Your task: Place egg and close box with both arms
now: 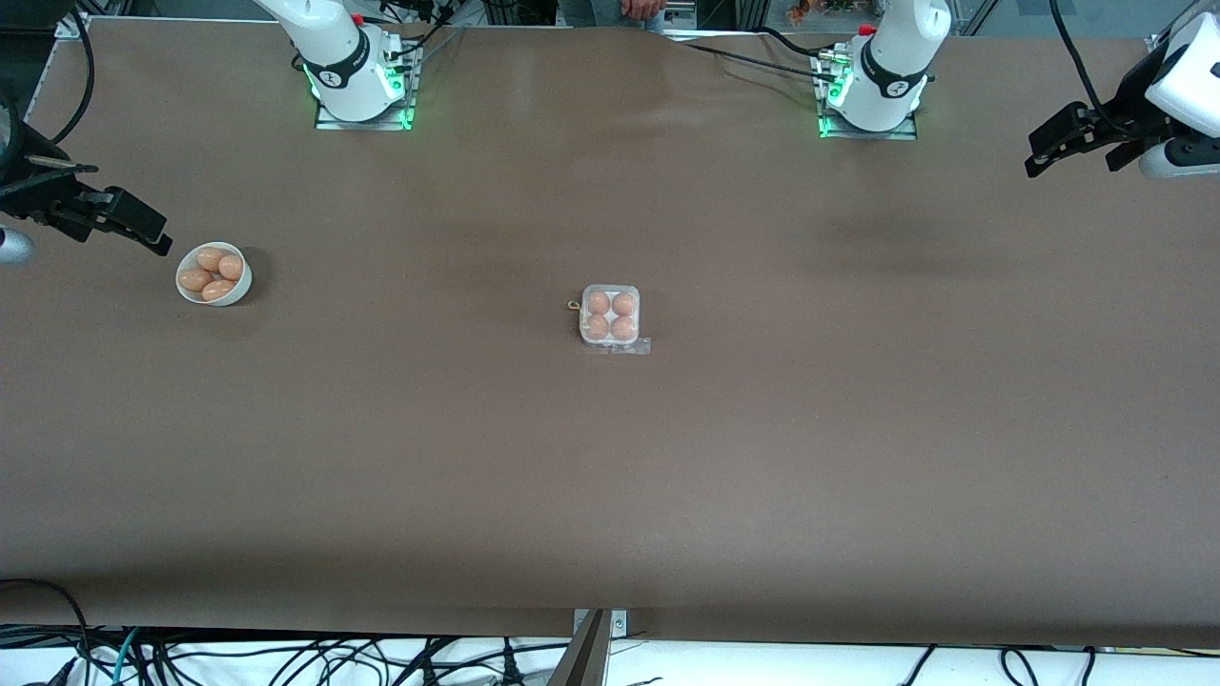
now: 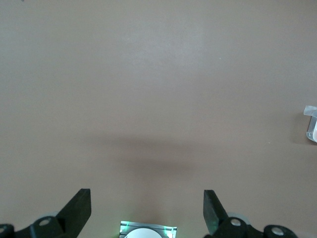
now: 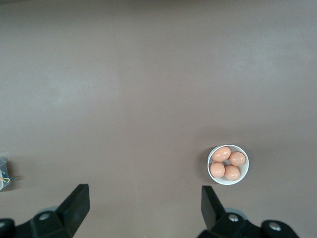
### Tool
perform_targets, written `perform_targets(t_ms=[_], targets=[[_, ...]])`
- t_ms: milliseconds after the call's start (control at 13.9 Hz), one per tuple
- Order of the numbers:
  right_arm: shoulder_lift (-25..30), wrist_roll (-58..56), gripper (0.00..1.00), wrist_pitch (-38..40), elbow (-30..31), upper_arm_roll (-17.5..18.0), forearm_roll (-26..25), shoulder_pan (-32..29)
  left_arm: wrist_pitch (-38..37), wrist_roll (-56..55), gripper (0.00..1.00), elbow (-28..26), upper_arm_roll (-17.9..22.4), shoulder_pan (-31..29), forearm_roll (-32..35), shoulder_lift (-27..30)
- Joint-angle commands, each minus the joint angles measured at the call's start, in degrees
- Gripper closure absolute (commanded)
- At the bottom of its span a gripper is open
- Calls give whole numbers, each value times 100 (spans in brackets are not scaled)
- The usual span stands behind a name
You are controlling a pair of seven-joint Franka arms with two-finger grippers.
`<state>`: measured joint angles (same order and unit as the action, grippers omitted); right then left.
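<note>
The box (image 1: pixel 610 316) sits mid-table, its round cells filled with several brown eggs. A strip of clear plastic (image 1: pixel 631 348) lies flat at its edge nearer the front camera; whether the lid covers the eggs I cannot tell. Only a corner of the box (image 2: pixel 311 124) shows in the left wrist view, and a sliver of the box (image 3: pixel 2 168) in the right wrist view. My left gripper (image 1: pixel 1037 157) (image 2: pixel 147 196) hangs open and empty over the left arm's end of the table. Beside the bowl, my right gripper (image 1: pixel 157 238) (image 3: pixel 144 193) is open and empty.
A round white bowl (image 1: pixel 238 282) (image 3: pixel 243 174) holding several brown eggs stands toward the right arm's end. The arm bases (image 1: pixel 348 67) (image 1: pixel 877 86) stand on lit plates along the table's edge farthest from the front camera. Cables hang below the near edge.
</note>
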<state>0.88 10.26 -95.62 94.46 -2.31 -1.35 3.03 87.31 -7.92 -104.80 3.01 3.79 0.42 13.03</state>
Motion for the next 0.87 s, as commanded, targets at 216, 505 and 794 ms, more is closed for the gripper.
perform_targets(t_ms=[216, 505, 794], targets=[[61, 29, 0, -10, 11, 38, -6, -30, -617, 97, 0, 1090, 16, 51, 46, -861], [61, 20, 0, -10, 20, 38, -6, -30, -698, 124, 0, 1454, 7, 16, 37, -1268], [61, 11, 0, -10, 12, 38, -6, -30, -365, 124, 0, 1339, 7, -10, 28, -1312]])
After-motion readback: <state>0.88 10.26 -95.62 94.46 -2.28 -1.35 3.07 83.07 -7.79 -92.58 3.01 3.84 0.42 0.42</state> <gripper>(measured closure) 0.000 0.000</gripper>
